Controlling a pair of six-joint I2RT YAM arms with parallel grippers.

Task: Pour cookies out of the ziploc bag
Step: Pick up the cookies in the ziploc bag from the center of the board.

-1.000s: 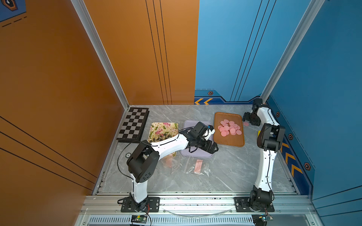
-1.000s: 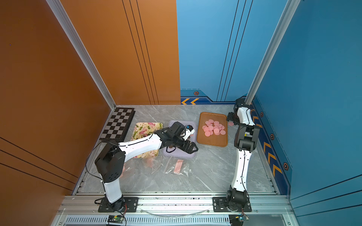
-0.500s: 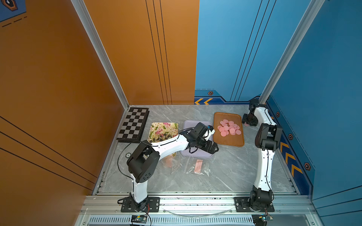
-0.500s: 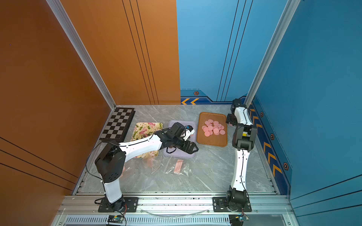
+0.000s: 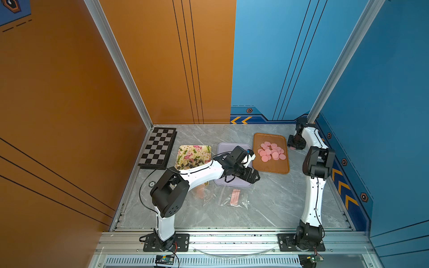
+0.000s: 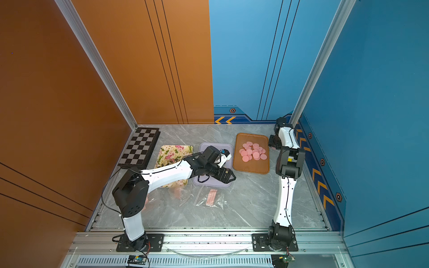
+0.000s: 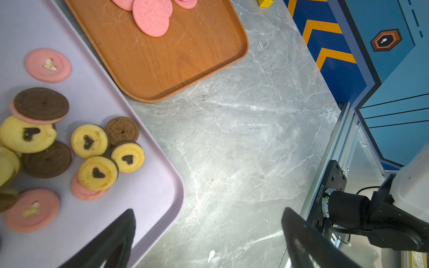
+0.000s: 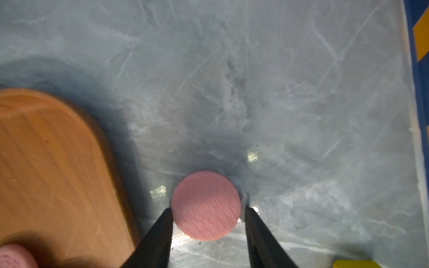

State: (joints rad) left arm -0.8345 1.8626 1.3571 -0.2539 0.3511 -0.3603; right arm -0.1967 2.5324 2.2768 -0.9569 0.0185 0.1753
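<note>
A clear ziploc bag (image 5: pixel 234 197) with a pink strip lies flat on the table in front of the lavender tray (image 5: pixel 223 148). Small yellow, brown and pink cookies (image 7: pixel 92 148) lie on that tray. Larger pink cookies (image 5: pixel 270 152) are piled on the wooden tray (image 5: pixel 271 168). My left gripper (image 7: pixel 209 210) hangs open and empty over the lavender tray's corner (image 7: pixel 162 192). My right gripper (image 8: pixel 207 210), beside the wooden tray (image 8: pixel 46 150) at the far right, is closing on one pink cookie (image 8: pixel 206 204) lying on the table.
A chessboard (image 5: pixel 157 147) lies by the left wall and a floral tray (image 5: pixel 193 153) sits beside it. Another crumpled clear bag (image 6: pixel 178 193) lies under the left arm. A yellow block (image 8: pixel 350 263) sits near the right wall.
The right gripper's jaws are closing in on the pink cookie beside the wooden tray. The left arm has not moved.
</note>
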